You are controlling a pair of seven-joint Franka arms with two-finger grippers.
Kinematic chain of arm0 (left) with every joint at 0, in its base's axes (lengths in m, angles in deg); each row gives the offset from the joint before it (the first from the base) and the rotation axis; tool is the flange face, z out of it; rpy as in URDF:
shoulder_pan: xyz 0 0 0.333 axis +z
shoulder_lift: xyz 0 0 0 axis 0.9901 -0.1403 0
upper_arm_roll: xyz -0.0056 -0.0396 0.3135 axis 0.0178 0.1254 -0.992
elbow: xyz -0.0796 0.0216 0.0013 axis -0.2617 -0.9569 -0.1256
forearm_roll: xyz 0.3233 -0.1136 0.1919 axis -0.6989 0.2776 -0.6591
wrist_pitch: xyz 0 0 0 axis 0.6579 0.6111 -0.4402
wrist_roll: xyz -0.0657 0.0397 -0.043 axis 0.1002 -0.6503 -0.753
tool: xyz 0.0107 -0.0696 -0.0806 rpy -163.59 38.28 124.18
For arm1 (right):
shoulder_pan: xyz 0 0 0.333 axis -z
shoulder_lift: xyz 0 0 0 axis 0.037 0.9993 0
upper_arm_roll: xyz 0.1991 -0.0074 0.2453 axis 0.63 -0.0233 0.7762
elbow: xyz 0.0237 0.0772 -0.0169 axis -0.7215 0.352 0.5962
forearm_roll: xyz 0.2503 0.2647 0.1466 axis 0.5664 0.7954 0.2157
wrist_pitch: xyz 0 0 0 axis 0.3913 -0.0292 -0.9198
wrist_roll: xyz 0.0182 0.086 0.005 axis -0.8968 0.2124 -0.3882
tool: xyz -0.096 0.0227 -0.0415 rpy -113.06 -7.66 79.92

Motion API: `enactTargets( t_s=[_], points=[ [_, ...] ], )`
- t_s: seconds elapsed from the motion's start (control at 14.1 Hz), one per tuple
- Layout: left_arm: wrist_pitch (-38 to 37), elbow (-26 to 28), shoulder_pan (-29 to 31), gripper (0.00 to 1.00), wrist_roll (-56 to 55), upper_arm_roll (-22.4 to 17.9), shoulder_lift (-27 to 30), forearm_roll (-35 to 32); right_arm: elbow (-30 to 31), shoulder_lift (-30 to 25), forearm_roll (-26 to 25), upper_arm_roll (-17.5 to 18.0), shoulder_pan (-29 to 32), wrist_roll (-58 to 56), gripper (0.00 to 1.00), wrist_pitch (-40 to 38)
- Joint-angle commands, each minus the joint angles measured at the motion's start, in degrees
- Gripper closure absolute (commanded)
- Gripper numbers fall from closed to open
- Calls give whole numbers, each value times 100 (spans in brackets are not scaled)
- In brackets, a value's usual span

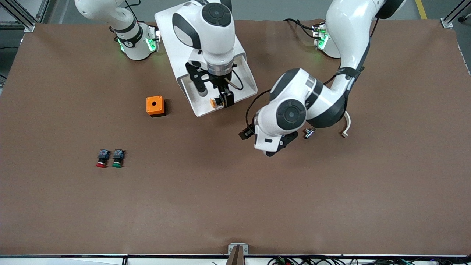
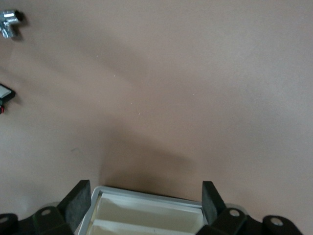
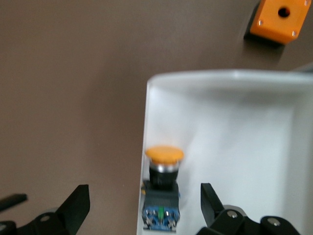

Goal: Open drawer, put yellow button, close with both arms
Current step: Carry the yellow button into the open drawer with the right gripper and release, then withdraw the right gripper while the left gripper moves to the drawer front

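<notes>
A yellow button (image 3: 164,188) with a round, slightly domed orange-yellow cap, a black collar and a blue-black body showing small metal screws lies on its side inside the open drawer (image 1: 243,79), close to the drawer's front wall; in the front view it shows as a small orange dot (image 1: 213,102) near the upper centre of the frame. The drawer is a shallow tray of smooth, glossy white plastic with rounded corners, pulled out of the white cabinet (image 1: 173,22) at the top of the frame.

The right gripper (image 1: 224,98) hangs over the drawer just above the button, its black fingers (image 3: 78,205) spread wide on either side of it and touching nothing. The left gripper (image 1: 274,147), right of centre in the front view, is well above the bare table, fingers (image 2: 78,203) wide apart and empty; its wrist view shows a white-rimmed tray edge between them.

The table (image 1: 235,202) is covered with matte brown sheeting. An orange square box (image 1: 155,105) with a round hole in its top sits beside the drawer, toward the right arm's end. A red-capped button (image 1: 102,158) and a green-capped one (image 1: 117,158) lie side by side at lower left. A small metal part (image 1: 308,133) lies near the left arm. No readable writing is visible.
</notes>
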Motion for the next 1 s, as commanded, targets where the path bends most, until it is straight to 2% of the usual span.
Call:
enactTargets(
  t_s=[0.0, 0.28, 0.5, 0.92],
  points=[
    [91, 162, -60, 0, 122, -7, 140, -211, -14, -405, 5, 64, 598, -985, 0, -336],
    [302, 189, -210, 0, 122, 10, 131, -598, -5, -704, 399, 55, 1486, -2715, 0, -644],
    [529, 197, -297, 0, 122, 10, 131, -747, -5, -810, 996, 55, 2347, -4604, 0, -942],
    [698, 320, -579, 0, 157, 132, 140, -818, 12, -968, 1033, 55, 3684, -7567, 0, -1321]
  ],
)
